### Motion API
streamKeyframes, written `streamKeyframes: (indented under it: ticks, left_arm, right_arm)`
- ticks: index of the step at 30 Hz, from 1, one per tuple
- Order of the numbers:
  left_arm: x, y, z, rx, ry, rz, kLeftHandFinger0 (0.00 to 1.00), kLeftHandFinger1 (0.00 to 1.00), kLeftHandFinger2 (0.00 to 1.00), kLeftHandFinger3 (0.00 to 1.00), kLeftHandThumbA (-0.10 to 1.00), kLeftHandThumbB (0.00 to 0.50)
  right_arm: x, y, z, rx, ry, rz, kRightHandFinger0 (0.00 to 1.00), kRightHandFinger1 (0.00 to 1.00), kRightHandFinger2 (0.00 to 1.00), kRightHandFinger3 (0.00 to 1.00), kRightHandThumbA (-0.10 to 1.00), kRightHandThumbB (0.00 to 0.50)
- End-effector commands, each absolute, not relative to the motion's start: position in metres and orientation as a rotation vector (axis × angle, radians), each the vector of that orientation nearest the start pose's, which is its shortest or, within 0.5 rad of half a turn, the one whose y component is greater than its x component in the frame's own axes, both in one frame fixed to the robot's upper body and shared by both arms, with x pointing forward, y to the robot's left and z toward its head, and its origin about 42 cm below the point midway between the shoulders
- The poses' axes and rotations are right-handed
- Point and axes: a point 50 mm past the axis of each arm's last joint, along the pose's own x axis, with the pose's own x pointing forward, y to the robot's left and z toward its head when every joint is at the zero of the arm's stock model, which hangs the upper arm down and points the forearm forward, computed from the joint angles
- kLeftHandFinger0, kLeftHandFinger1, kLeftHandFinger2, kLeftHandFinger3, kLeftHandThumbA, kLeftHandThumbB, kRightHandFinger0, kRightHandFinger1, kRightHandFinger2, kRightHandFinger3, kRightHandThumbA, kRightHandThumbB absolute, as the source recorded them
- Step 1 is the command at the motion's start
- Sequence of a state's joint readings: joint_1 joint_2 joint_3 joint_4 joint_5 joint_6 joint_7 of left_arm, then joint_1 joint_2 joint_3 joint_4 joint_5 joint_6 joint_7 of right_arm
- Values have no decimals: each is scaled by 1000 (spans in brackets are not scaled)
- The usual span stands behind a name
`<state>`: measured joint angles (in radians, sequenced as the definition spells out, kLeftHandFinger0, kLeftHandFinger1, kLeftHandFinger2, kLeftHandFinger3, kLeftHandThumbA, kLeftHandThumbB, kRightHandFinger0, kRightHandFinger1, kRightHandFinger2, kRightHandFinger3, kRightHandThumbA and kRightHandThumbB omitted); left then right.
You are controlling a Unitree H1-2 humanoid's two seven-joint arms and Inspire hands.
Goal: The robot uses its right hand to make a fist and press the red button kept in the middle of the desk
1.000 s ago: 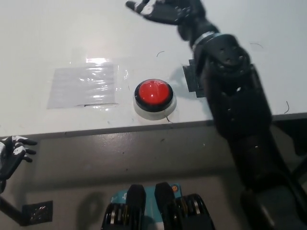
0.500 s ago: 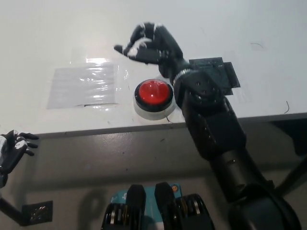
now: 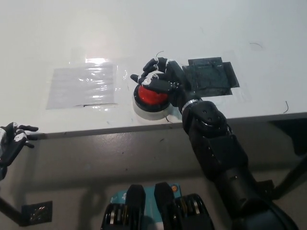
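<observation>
Swinging back from the far side of the desk, my black right hand (image 3: 161, 79) has dropped over the last second onto the red button (image 3: 149, 97) and now covers the button's upper right part. There is only the head view to work from. In it the hand's fingers are curled into a fist that grips nothing, knuckles over the dome, and the forearm runs down to the picture's bottom right.

The button sits in its pale round base near the front edge of the white desk (image 3: 57, 33), about midway along it, between a clear taped sheet (image 3: 82, 86) to its left and a dark taped patch (image 3: 211, 74) to its right. It is a round dome facing straight up, so it has no long axis in the plane of the desk; its only axis is the vertical one along which it travels. My white left hand (image 3: 12, 142) rests off the desk at the lower left, open, with its fingers spread.

I judge the pressing step to be in hand: the fist is formed and appears to touch the dome, though I cannot tell whether the button has gone down. Next I would push straight down, centred, and then lift clear.
</observation>
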<state>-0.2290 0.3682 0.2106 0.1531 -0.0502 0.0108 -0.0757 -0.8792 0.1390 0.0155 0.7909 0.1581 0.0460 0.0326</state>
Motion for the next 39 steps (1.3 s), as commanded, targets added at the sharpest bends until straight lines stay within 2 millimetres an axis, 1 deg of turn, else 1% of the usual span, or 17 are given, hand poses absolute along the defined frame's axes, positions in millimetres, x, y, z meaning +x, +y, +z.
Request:
streamKeyframes:
  ticks: [1, 4, 5, 7, 9, 10, 12, 14, 17, 19, 21, 23, 26, 29, 32, 37, 39]
  left_arm:
    - [357, 386, 187, 328, -160, 126, 507, 530, 596, 633, 548, 2]
    - [357, 386, 188, 303, -163, 122, 467, 494, 563, 610, 534, 6]
    - [358, 386, 187, 309, -158, 125, 475, 502, 573, 618, 533, 1]
    - [358, 385, 188, 305, -159, 131, 443, 474, 543, 608, 520, 2]
    - [358, 386, 187, 297, -153, 131, 464, 493, 560, 623, 509, 0]
    - [358, 385, 188, 284, -157, 128, 434, 466, 530, 600, 491, 0]
    - [358, 385, 188, 287, -149, 132, 470, 501, 569, 625, 503, 8]
    - [358, 384, 188, 295, -153, 133, 461, 493, 565, 621, 505, 1]
    - [358, 385, 188, 290, -166, 120, 449, 477, 543, 600, 494, 0]
    - [357, 385, 188, 300, -152, 126, 471, 498, 558, 613, 521, 9]
    - [357, 385, 188, 304, -151, 132, 466, 499, 568, 627, 525, 8]
    - [358, 385, 187, 297, -155, 128, 463, 498, 577, 640, 509, 0]
    - [358, 386, 186, 300, -167, 119, 478, 504, 571, 617, 503, 0]
    - [359, 386, 186, 285, -159, 127, 424, 456, 527, 590, 490, 0]
    - [358, 385, 187, 297, -150, 134, 464, 490, 555, 609, 505, 6]
    - [356, 388, 185, 307, -151, 127, 436, 471, 540, 599, 508, 0]
    - [356, 388, 184, 299, -144, 135, 432, 470, 528, 582, 499, 0]
  right_arm:
    - [503, -43, 220, 167, -9, 377, 0, 0, 284, 292, 837, 25]
    - [497, -42, 206, 154, 39, 372, 0, 0, 232, 242, 827, 27]
    - [493, -42, 198, 161, 68, 376, 0, 0, 225, 228, 827, 6]
    - [490, -43, 189, 163, 83, 385, 0, 0, 220, 214, 849, 0]
    - [488, -44, 184, 164, 94, 387, 0, 0, 219, 223, 865, 0]
    - [486, -47, 177, 167, 114, 390, 0, 0, 205, 210, 878, 0]
    - [484, -51, 170, 178, 133, 385, 0, 0, 192, 213, 864, 3]
    - [483, -55, 166, 184, 169, 363, 0, 0, 200, 229, 859, 35]
    - [482, -59, 162, 189, 197, 347, 0, 0, 208, 251, 862, 33]
    - [481, -62, 161, 195, 203, 334, 0, 0, 247, 301, 858, 27]
    - [482, -62, 163, 194, 205, 326, 0, 0, 282, 356, 877, 45]
    - [483, -63, 164, 197, 203, 336, 0, 0, 285, 370, 868, 46]
    - [482, -62, 164, 183, 200, 346, 0, 0, 265, 355, 864, 44]
    - [482, -62, 162, 168, 201, 353, 0, 0, 247, 319, 878, 24]
    - [483, -60, 163, 177, 205, 348, 0, 0, 247, 301, 879, 58]
    - [489, -54, 181, 197, 171, 348, 0, 0, 283, 334, 868, 49]
    - [497, -51, 203, 178, 117, 365, 0, 10, 299, 343, 873, 37]
